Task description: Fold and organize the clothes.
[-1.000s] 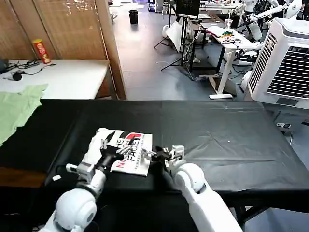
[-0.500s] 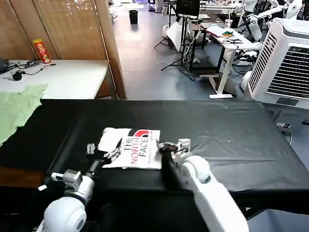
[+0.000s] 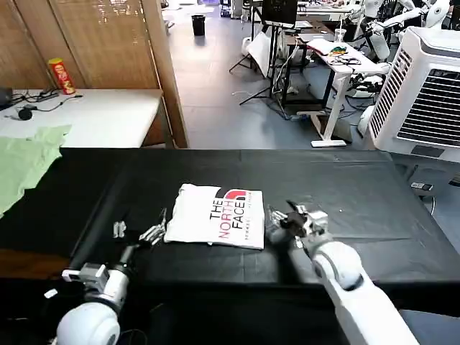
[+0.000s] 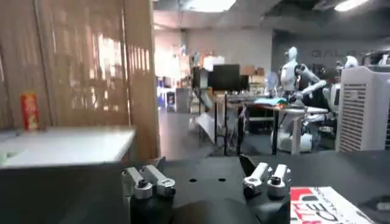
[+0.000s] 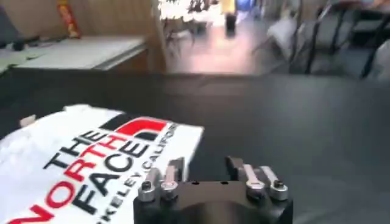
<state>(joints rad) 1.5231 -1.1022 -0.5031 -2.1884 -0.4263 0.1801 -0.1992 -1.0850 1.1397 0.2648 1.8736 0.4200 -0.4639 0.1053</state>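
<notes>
Both grippers are spread and empty: the left gripper (image 3: 139, 233) sits lower left of centre in the head view, just off the shirt's (image 3: 214, 215) left edge, and the right gripper (image 3: 286, 218) just off its right edge. Folded, logo up, the shirt lies mid-frame on the black table (image 3: 359, 194). To finish well, I'd lift both arms straight clear, so no finger snags the fold
</notes>
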